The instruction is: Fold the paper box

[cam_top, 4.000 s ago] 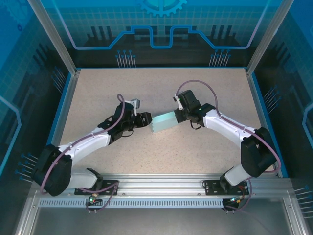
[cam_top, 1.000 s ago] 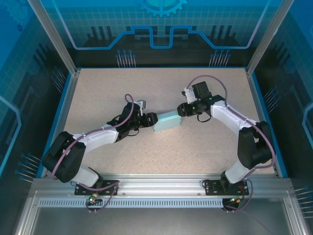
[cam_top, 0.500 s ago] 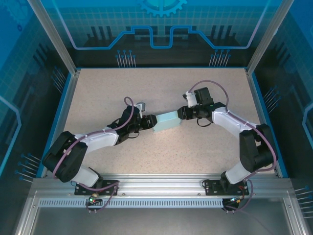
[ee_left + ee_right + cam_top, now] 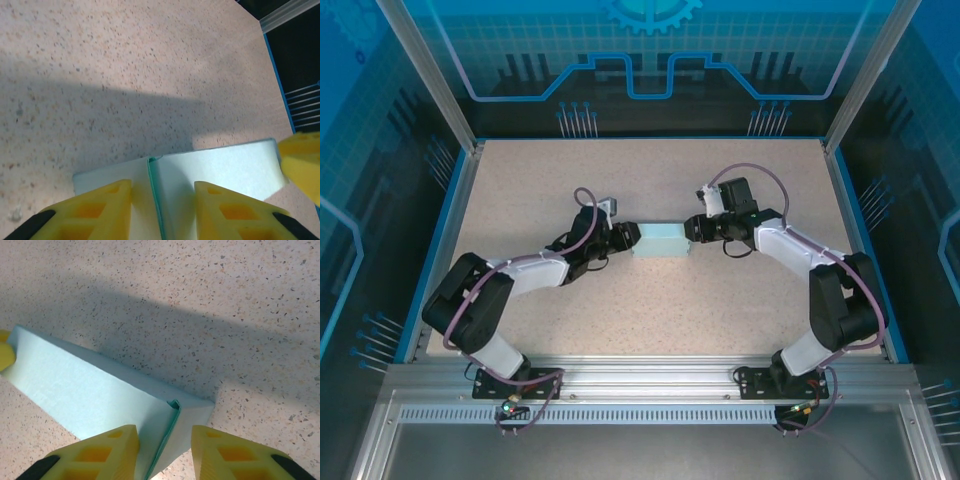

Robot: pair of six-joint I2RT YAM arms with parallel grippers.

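Observation:
The paper box [image 4: 658,240] is a light teal folded block lying level at the table's middle, between my two grippers. My left gripper [image 4: 630,238] is part open at its left end. In the left wrist view the box [image 4: 225,162] has its end seam between my two yellow fingers [image 4: 97,207]. My right gripper [image 4: 691,230] is shut on the right end. In the right wrist view the box [image 4: 85,382] runs away to the left, its tucked corner seam between the yellow fingers [image 4: 232,452]. Each wrist view catches the other gripper's yellow fingertip at the box's far end.
The speckled beige table [image 4: 650,320] is bounded by a blue rim [image 4: 860,230] and aluminium posts. Both arms reach inward from the near rail [image 4: 640,375]. The table's blue edge [image 4: 277,65] shows at the right of the left wrist view.
The box has turned from tilted to level and shifted slightly away from me. The left gripper has moved away and right with it, and both sets of jaws have narrowed on the ends.

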